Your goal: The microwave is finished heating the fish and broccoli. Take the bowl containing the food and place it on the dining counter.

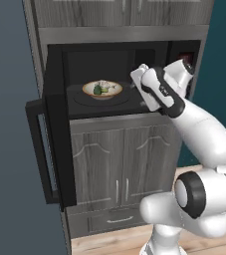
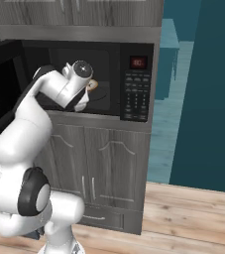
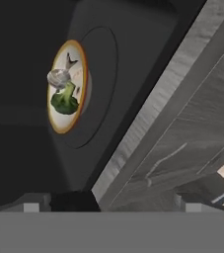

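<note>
Microwave (image 1: 109, 74) is standing with its door (image 1: 55, 129) swung open, one bowl (image 1: 102, 89) sitting on its turntable (image 1: 84, 97) and holding one fish piece (image 3: 59, 77) and one broccoli floret (image 3: 64, 100), while the gripper (image 3: 108, 202), jaws spread wide and holding nothing, is hovering at the cavity's front edge, apart from the bowl.

Flat even rendered light, dim microwave (image 1: 109, 74) cavity, pics slightly soft.

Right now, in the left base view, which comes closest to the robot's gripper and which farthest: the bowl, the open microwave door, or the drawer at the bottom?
1. The bowl, nearest: on the round plate inside the microwave, just left of the gripper.
2. The door, next: swung open at the left.
3. The drawer, farthest: low down, under the cabinet doors.
</note>
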